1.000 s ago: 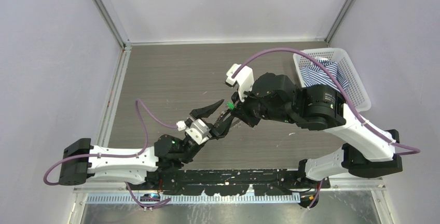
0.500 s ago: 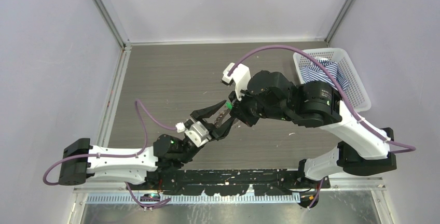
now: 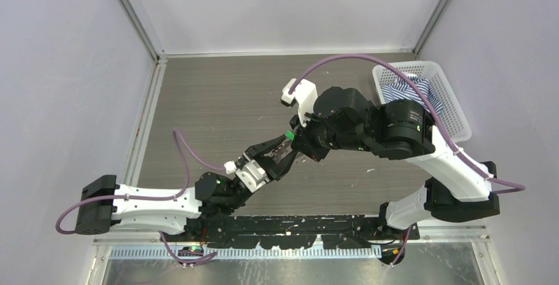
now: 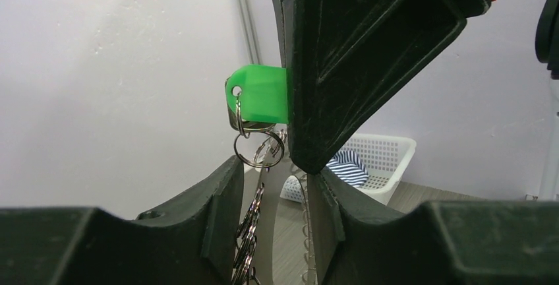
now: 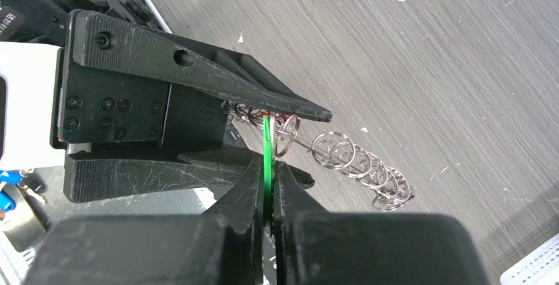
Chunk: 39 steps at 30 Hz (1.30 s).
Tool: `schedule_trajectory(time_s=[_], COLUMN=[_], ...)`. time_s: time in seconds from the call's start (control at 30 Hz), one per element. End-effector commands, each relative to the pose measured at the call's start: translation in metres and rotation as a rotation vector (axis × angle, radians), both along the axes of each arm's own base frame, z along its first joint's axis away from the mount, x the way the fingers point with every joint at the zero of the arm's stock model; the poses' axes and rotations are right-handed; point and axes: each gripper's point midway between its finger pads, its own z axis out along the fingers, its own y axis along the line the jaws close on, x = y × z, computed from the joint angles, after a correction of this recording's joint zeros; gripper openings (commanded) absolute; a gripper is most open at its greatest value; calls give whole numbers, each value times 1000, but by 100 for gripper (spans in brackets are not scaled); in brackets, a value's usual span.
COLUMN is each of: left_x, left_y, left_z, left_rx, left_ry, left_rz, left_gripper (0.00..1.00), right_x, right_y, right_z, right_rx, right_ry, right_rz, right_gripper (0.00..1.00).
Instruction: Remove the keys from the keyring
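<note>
My right gripper (image 3: 294,139) is shut on the green key's head (image 3: 289,134), edge-on between its jaws in the right wrist view (image 5: 266,141). The keyring hangs from the key in mid-air, above the table. It shows as a thin wire (image 5: 359,166) strung with several small silvery rings. My left gripper (image 3: 283,149) has its jaws narrowed around the keyring from below. In the left wrist view, small rings (image 4: 249,232) lie against one finger and the wire (image 4: 304,232) against the other. The green head (image 4: 260,94) sits just above. The silvery key blades are not visible.
A white basket (image 3: 456,110) holding striped cloth (image 3: 403,91) stands at the back right. It also shows in the left wrist view (image 4: 390,159). The tabletop is dark wood-grain (image 3: 217,100). Pale walls enclose the table on three sides.
My left gripper's jaws have narrowed from wide open onto the keyring. My right gripper has shifted slightly left, with the green key still in it.
</note>
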Motion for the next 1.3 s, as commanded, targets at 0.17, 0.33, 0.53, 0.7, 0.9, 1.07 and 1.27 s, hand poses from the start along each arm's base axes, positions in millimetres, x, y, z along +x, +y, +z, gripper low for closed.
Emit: schedule_trajectory(time_s=[0.17, 0.33, 0.53, 0.7, 0.9, 1.07, 1.27], left_x=[-5, -4, -16, -17, -16, -17, -16], left_y=[18, 18, 7, 1, 2, 1, -2], left_z=[31, 21, 13, 5, 5, 5, 1], left_rx=[-123, -119, -93, -84, -95, -90, -72], left_ry=[-25, 1, 7, 42, 56, 52, 58], left_rz=[-11, -18, -101, -124, -126, -126, -122], left_gripper=[36, 33, 35, 37, 37, 38, 40], right_x=[-23, -32, -35, -34, -34, -33, -32], right_y=[-9, -19, -23, -20, -17, -18, -18], right_z=[-4, -4, -5, -1, 0, 3, 7], right_rx=[-68, -89, -122, -107, -103, -93, -72], right_ry=[99, 146, 176, 170, 169, 160, 150], right_rz=[66, 65, 56, 58, 61, 58, 53], right_gripper=[1, 1, 1, 1, 1, 1, 1])
